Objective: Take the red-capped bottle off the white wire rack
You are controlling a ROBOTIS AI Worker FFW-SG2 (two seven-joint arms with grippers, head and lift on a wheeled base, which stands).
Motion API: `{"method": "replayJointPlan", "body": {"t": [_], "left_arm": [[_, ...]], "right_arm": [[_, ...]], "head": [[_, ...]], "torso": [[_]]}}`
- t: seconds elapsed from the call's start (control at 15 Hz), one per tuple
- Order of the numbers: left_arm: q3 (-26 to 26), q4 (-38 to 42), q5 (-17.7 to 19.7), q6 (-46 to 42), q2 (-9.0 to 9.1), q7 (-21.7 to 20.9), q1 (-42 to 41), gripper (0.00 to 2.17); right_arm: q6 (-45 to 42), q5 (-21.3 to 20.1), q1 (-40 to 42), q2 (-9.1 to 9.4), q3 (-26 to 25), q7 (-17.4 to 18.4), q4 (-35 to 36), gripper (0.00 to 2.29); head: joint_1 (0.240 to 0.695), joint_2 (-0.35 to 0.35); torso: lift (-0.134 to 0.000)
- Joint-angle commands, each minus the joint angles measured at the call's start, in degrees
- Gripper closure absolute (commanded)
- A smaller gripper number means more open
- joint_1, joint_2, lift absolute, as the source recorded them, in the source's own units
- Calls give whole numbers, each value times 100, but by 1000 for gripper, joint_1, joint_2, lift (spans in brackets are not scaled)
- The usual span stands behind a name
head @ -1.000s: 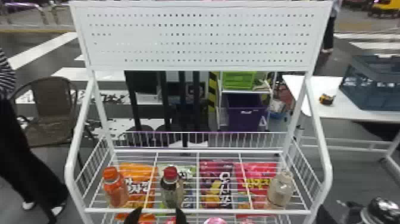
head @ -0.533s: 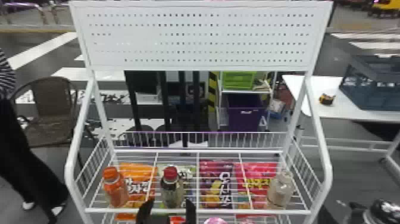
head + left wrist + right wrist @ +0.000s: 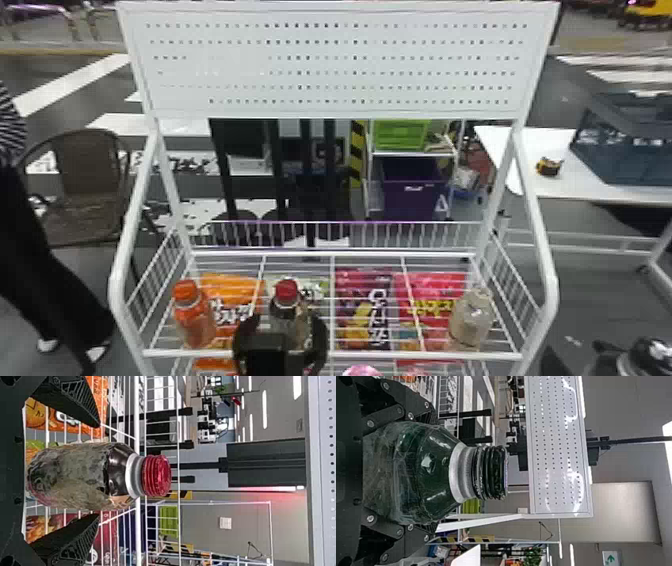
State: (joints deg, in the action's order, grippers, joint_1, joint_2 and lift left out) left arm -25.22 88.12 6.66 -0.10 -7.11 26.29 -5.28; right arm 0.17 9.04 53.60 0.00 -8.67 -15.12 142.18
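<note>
In the head view, the clear plastic bottle with a red cap and mottled dark body (image 3: 289, 315) is standing upright on the white wire rack (image 3: 330, 355). The black left gripper (image 3: 285, 322) is reaching in from six o'clock of it. In the left wrist view, the left gripper (image 3: 99, 470) is keeping its two fingers spread, one on each side of the bottle, with a narrow gap showing at each tip.

Reading the clock from that bottle in the head view, an orange-capped clear bottle (image 3: 194, 317) is standing at nine o'clock and a pale beige plastic bottle (image 3: 470, 320) at three. An orange snack bag (image 3: 235, 287), a purple snack bag (image 3: 362, 320) and a pinkish-red snack bag (image 3: 435, 295) are showing through the wires, the first between nine and ten, the others toward three. A white perforated panel (image 3: 335, 65) is rising at twelve.

Well apart, near three o'clock, the black right gripper (image 3: 611, 351) is pinching a dark green clear bottle with a black cap (image 3: 421, 471).
</note>
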Motion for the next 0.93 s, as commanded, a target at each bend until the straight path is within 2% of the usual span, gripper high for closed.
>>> {"method": "replayJointPlan", "body": {"t": [0.0,0.13,0.2,0.27,0.33,0.4,0.47,0.6,0.87], "left_arm": [[9,-163,19,6,8,-1,167,90],[26,-260,54,76,8,-1,264,140],[53,-286,81,94,-10,-27,282,377],[70,-269,107,182,-27,-98,282,832],[70,-251,160,182,-53,-133,273,1430],[70,-251,169,199,-45,-133,264,1781],[62,-225,169,199,-45,-142,247,1875],[35,56,160,199,-89,-150,124,1899],[70,1515,54,955,-229,-62,-325,1895]], "right_arm": [[-3,10,11,5,-21,0,3,485],[-3,37,11,5,-29,-9,-6,485],[-3,37,2,5,-38,-9,-14,485],[-3,37,2,5,-47,-9,-14,485],[15,37,-16,5,-47,-9,-14,485],[15,37,-25,5,-47,-9,-14,485],[32,37,-42,5,-47,-9,-14,485],[67,37,-77,5,-47,-9,-32,485],[103,37,-104,5,-47,-9,-58,485]], "head": [[499,0],[499,0],[499,0],[499,0],[499,0],[499,0],[499,0],[499,0],[499,0]], "torso": [[0],[0],[0],[0],[0],[0],[0],[0],[0]]}}
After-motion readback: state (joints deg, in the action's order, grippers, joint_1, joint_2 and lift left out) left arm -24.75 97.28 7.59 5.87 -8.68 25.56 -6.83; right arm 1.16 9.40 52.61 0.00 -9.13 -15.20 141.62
